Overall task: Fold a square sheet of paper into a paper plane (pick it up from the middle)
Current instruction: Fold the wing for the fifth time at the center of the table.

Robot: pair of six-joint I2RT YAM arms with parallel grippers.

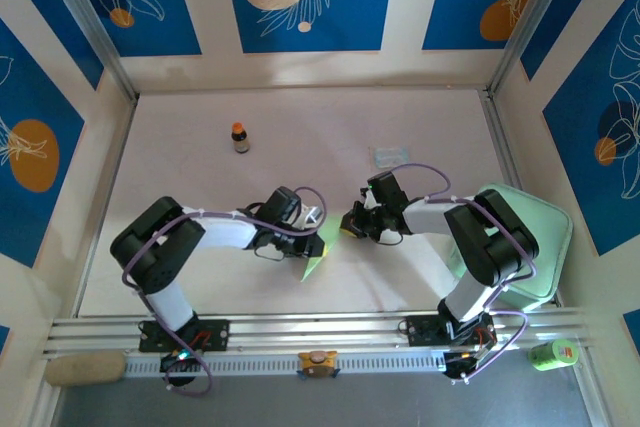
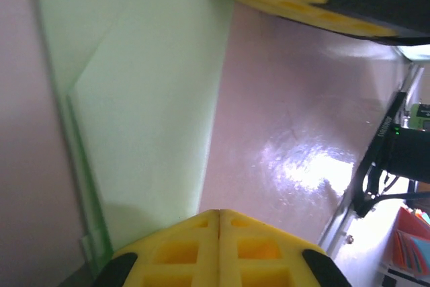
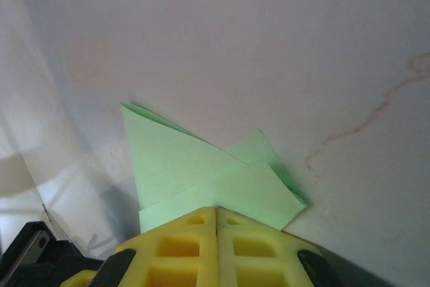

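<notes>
With the half-folded paper (image 1: 314, 266) lying near the middle of the table's (image 1: 420, 117) near edge, and the left fingers (image 2: 181, 250) and right fingers (image 3: 181, 240) each pressed together at its edges, an uneven push may skew the fold or slide it away.

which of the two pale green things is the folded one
The paper in the middle, with creased, overlapping flaps in the wrist views. The rounded tray at the far right is larger and has no folds.
</notes>
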